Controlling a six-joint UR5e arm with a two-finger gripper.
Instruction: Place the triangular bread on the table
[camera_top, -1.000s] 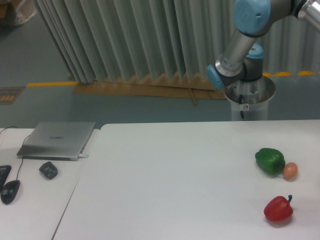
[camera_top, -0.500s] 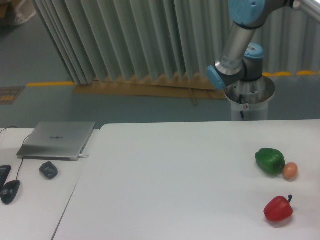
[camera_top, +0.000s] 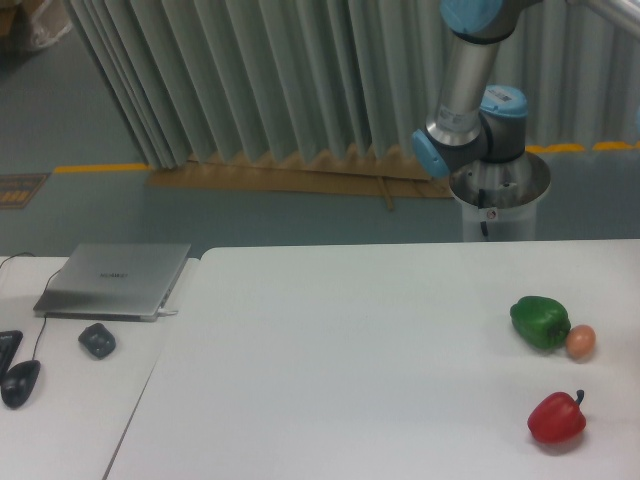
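The triangular bread is out of view. The large white table (camera_top: 340, 350) fills the lower part of the camera view. Only the arm's base and lower links (camera_top: 470, 90) show, behind the table's far right edge; the upper arm runs out of the frame at the top right. The gripper is not in view.
A green pepper (camera_top: 540, 321), a small orange-brown ball (camera_top: 581, 341) touching it, and a red pepper (camera_top: 556, 418) lie at the table's right side. A narrower desk at left holds a closed laptop (camera_top: 115, 279), a dark small object (camera_top: 97, 340) and a mouse (camera_top: 20, 382).
The arm's upper link has swung upward and to the left, standing more upright. Nothing on the table has moved.
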